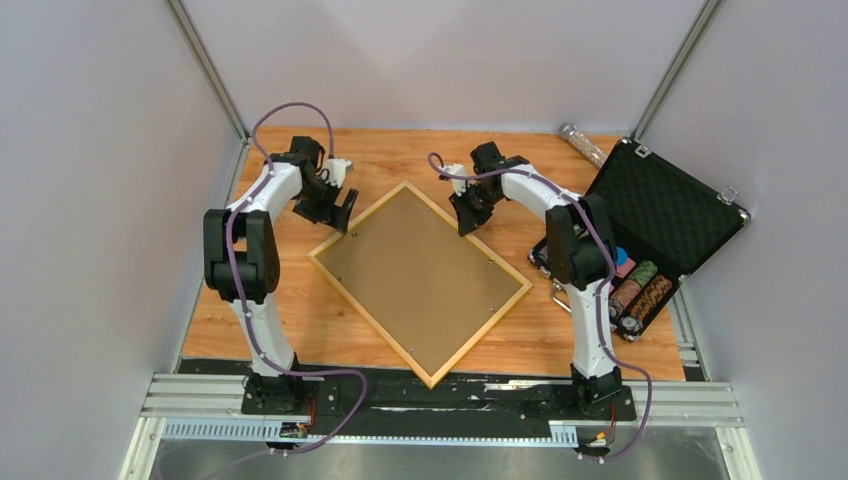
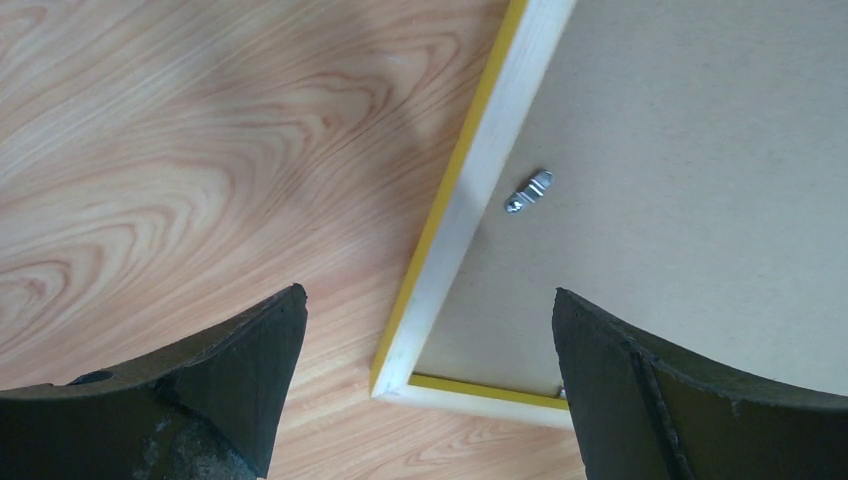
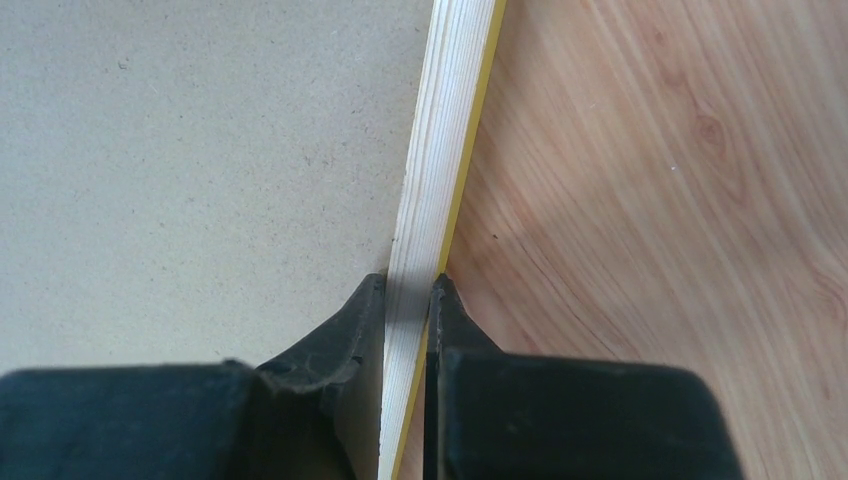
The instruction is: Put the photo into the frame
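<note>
On my right gripper (image 3: pixel 408 300) the two fingers are pinched shut on the thin rail of the frame (image 3: pixel 435 180), one pad on the board side and one on the yellow outer side. I judge that grip is there to steady or lift that edge. The left gripper (image 2: pixel 430 292) is spread wide with nothing in it. It hangs over the frame's left corner, one finger above the bare table (image 2: pixel 150 150) and the other above the backing board (image 2: pixel 680 150), so it looks lined up to close on that rail or reach the clip (image 2: pixel 528 191) just inside it. The frame lies back-up and turned diagonally in the middle of the table, between the two arms. I can't find the photo in any view; whether it sits under the board or somewhere else I cannot tell. Only the wrist cameras clearly show the firm pinch and the small metal clip. Only the overhead view shows the whole frame and the open black case (image 1: pixel 665 215) off to the right, close beside it.
</note>
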Robot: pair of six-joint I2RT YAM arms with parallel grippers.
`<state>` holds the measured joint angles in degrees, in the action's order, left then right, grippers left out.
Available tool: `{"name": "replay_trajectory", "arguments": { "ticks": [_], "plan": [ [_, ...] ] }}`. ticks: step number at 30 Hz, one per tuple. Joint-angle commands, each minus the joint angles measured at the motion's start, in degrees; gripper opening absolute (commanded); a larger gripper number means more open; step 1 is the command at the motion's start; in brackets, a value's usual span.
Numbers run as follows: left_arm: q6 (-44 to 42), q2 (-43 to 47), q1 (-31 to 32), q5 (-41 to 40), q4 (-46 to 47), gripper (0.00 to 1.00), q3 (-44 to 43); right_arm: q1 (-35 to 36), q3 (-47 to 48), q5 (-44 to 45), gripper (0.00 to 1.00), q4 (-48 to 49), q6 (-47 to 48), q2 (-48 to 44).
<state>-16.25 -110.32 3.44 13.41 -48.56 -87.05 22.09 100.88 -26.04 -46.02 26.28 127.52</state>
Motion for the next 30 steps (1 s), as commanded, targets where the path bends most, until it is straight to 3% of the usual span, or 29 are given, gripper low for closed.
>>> {"name": "replay_trajectory", "arguments": {
  "ticks": [1,10,30],
  "plan": [
    [-3.7,-0.5,1.3,-2.8,0.3,1.0,0.2,-0.1,0.7,-0.9,0.0,-4.7,7.0,2.9],
    [-3.9,-1.9,5.7,-6.6,2.8,0.98,1.8,-0.1,0.5,-4.2,0.0,-4.6,5.2,2.9],
    [-1.8,-7.9,7.9,-8.3,4.0,0.77,-3.3,-0.1,-1.9,-6.0,0.0,-3.0,2.7,1.3]
  ]
}}
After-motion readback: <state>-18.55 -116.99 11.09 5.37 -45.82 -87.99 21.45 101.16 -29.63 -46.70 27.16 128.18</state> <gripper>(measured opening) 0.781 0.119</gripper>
